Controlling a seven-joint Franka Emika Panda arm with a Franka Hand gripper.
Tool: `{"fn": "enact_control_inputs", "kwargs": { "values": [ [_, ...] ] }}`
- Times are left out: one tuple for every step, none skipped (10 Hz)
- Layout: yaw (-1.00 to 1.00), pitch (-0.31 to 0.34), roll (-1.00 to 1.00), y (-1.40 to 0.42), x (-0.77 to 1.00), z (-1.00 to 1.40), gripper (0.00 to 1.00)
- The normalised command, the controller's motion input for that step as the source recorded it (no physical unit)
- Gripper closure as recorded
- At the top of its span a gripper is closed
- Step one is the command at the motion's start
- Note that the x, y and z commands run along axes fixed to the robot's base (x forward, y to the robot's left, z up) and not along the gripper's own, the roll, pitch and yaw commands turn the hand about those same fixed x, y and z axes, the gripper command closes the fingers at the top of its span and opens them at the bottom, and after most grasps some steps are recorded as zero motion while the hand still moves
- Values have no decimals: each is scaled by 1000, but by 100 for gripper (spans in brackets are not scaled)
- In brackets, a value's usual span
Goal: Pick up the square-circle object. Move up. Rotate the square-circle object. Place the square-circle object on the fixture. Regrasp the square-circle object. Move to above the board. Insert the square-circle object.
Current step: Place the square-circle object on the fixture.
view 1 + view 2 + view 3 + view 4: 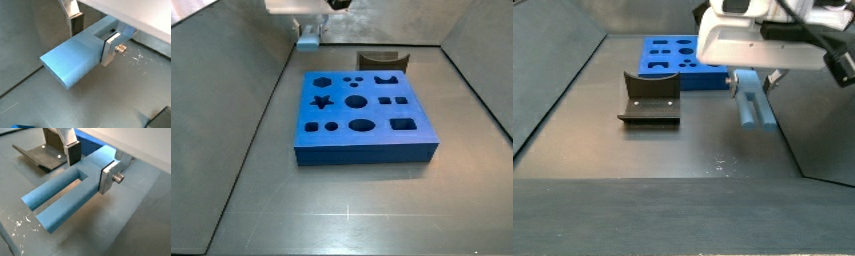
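Note:
The square-circle object (73, 62) is a pale blue peg with a long slot (63, 190) cut in one end. My gripper (92, 41) is shut on its other end, with one silver finger (108, 178) flat against its side. In a side view the peg (754, 100) hangs roughly level above the grey floor, right of the fixture (649, 98). The blue board (365, 115) with dark cut-outs lies in front of the fixture (380, 60) in a side view. The gripper (305, 12) is beyond the board's far left corner there.
Grey walls enclose the floor on the sides (251, 90). In a wrist view the fixture (43, 155) stands close behind the held peg, with a strip of the board (90, 140) beyond it.

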Motion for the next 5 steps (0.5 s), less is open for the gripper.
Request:
{"fn": "enact_control_inputs", "kwargs": {
  "values": [
    [-17,83,60,5,-18,1000,100],
    [-21,97,88,6,-23,1000,100],
    [-11,105,111,6,-28,1000,100],
    [0,109,125,3,-30,1000,100],
    [8,110,131,0,-31,1000,100]
  ]
}}
